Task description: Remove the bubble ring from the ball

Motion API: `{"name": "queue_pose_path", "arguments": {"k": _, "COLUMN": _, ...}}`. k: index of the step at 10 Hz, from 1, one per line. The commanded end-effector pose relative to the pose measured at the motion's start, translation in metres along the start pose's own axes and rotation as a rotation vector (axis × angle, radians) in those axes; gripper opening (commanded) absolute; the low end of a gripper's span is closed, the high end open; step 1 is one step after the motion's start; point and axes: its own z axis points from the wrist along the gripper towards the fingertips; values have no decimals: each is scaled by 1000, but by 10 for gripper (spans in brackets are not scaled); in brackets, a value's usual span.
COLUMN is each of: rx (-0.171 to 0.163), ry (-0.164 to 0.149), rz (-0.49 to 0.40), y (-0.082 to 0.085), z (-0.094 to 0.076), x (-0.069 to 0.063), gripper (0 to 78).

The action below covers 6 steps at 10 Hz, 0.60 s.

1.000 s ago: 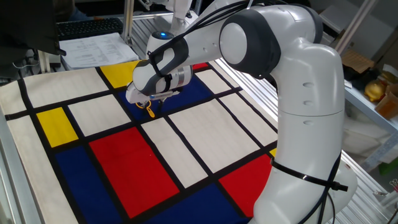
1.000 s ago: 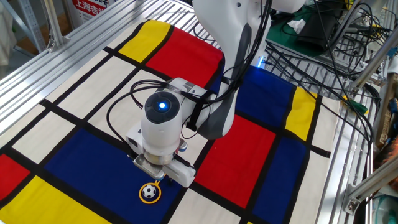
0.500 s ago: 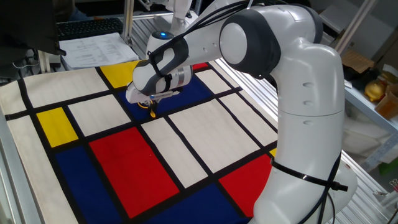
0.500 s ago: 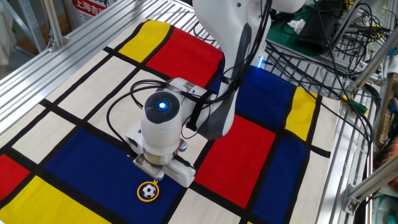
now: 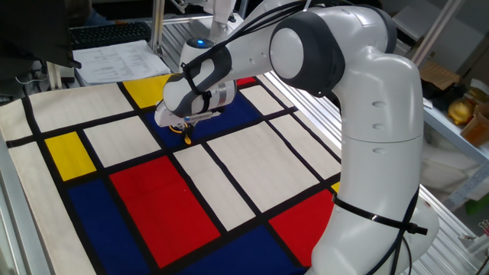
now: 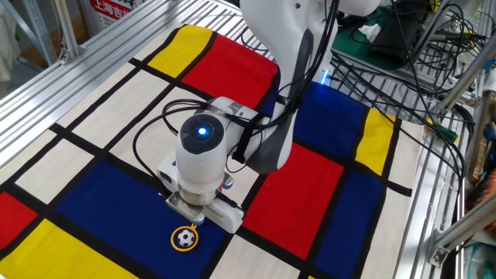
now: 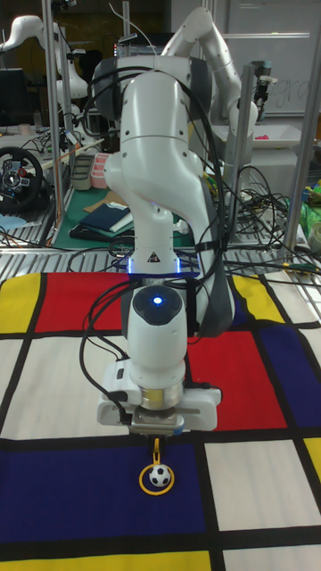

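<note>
The ball [image 6: 184, 238], white with black patches, lies on a blue rectangle of the mat [image 6: 101, 203], just in front of the arm's hand. The yellow-orange bubble ring [image 6: 173, 239] circles it, and its short handle runs up into my gripper [image 6: 197, 219]. In the tall fixed view the ball [image 7: 159, 477] sits inside the ring's loop [image 7: 141, 483] right below the gripper [image 7: 158, 436], which is still open around the handle. In one fixed view only a yellow bit of the bubble ring [image 5: 187, 139] shows beneath the gripper [image 5: 183, 130]; the ball is hidden there.
The mat of red, blue, yellow and white rectangles covers the table. Papers [image 5: 114, 59] and a keyboard lie beyond its far edge. Cables [image 6: 403, 54] and a metal rail [image 6: 434, 194] run along one side. The arm's big body [image 5: 374, 153] stands over a mat corner.
A second ago the ring's loop and handle shifted slightly around the ball; in the last half second nothing has visibly moved.
</note>
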Motion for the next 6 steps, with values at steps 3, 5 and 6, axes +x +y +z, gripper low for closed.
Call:
{"name": "queue_pose_path", "arguments": {"k": 3, "rx": 11, "ry": 2, "rz": 47, "y": 13, "z": -17, "x": 5, "gripper": 11}}
{"name": "queue_pose_path", "arguments": {"k": 5, "rx": 17, "ry": 3, "rz": 60, "y": 19, "z": -20, "x": 6, "gripper": 11}}
{"name": "queue_pose_path", "arguments": {"k": 6, "rx": 20, "ry": 3, "rz": 60, "y": 19, "z": -21, "x": 6, "gripper": 11}}
